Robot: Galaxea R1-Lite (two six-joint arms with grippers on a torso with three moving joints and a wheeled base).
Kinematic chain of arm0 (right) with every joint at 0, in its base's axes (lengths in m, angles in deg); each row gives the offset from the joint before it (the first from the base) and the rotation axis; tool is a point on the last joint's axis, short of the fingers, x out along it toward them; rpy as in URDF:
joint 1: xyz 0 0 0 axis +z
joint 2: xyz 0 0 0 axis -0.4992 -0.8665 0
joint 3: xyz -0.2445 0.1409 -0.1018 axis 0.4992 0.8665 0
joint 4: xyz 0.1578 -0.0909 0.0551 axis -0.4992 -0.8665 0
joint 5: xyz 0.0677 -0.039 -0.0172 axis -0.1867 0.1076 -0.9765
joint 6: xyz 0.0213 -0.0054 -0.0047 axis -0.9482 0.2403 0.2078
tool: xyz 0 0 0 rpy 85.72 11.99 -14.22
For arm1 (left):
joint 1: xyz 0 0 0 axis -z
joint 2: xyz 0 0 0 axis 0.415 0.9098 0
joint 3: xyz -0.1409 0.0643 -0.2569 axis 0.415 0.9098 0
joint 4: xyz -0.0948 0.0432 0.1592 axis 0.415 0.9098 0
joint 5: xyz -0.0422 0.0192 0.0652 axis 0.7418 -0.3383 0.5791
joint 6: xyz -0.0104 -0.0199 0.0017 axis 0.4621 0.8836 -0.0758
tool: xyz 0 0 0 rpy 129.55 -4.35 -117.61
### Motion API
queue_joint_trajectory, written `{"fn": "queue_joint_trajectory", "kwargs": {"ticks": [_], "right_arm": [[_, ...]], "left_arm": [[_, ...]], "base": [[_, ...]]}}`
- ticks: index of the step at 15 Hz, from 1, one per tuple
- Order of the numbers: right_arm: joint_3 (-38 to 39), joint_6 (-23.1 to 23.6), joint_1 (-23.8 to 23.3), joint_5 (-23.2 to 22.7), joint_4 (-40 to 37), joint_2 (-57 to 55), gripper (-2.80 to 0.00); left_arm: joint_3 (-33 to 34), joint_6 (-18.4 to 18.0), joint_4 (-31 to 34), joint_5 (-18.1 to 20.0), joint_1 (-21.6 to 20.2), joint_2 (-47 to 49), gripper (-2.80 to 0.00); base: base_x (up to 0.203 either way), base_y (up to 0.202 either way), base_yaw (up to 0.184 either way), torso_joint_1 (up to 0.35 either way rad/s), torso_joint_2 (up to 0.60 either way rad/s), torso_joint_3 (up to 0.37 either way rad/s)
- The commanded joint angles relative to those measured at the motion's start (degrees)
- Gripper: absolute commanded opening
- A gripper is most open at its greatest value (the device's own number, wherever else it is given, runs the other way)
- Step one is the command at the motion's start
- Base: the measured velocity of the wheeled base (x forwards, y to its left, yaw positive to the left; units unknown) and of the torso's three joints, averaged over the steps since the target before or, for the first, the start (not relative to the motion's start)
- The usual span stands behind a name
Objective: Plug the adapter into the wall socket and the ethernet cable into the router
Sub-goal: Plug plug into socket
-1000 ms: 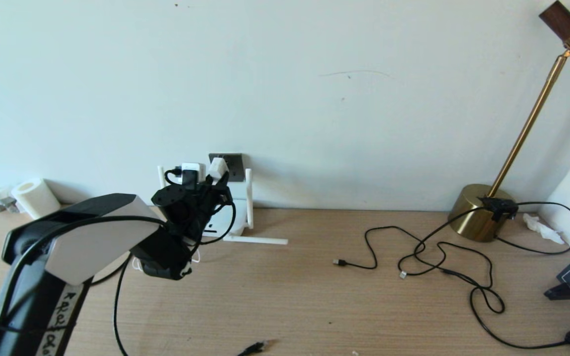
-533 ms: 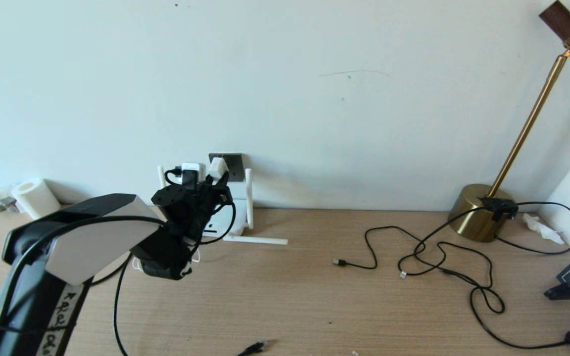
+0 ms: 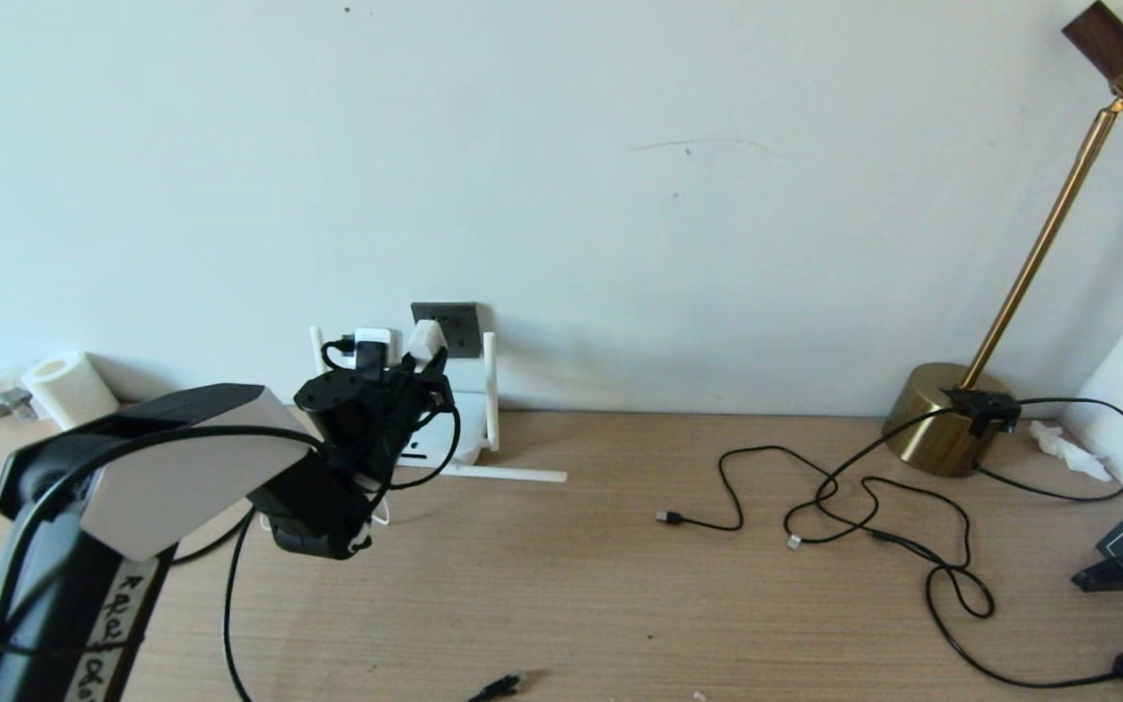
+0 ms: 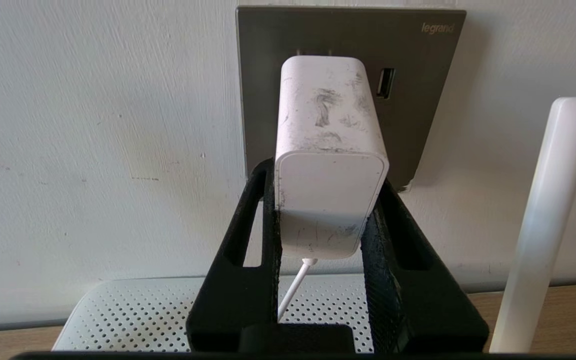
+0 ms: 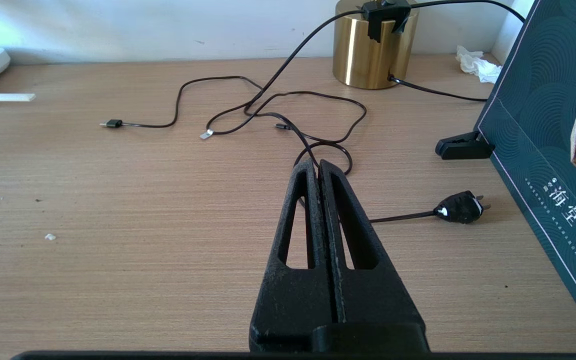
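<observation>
Left claw [image 4: 325, 200] grips the adapter [image 4: 329, 155] w/ its prongs at the wall socket [image 4: 413, 60], just above the router [image 4: 133, 320]; right claw [image 5: 318, 175] closed, hovering over bench [image 5: 118, 200].

Adapter [image 4: 329, 150] prongs' seating in socket [image 4: 418, 125] hidden.

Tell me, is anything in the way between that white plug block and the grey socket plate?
Nothing visible. The left gripper holds the adapter right at the wall socket, its prongs at the plate; a router antenna stands off to one side.
</observation>
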Motion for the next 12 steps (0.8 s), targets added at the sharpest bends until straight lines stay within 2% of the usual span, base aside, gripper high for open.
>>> {"fn": "queue_joint_trajectory", "kwargs": {"ticks": [1, 7, 12], "right_arm": [[0.00, 0.01, 0.01, 0.02, 0.02, 0.01, -2.80], [0.00, 0.01, 0.01, 0.02, 0.02, 0.01, -2.80], [0.00, 0.01, 0.01, 0.02, 0.02, 0.01, -2.80]], "left_arm": [[-0.31, -0.03, 0.27, 0.00, 0.06, -0.51, -2.80], [-0.65, -0.03, 1.74, 0.15, 0.15, -0.33, -2.80], [-3.51, -0.48, 4.31, 0.15, 0.15, -0.24, -2.80]], "base": [[0.000, 0.000, 0.000, 0.000, 0.00, 0.000], [0.000, 0.000, 0.000, 0.000, 0.00, 0.000], [0.000, 0.000, 0.000, 0.000, 0.00, 0.000]]}}
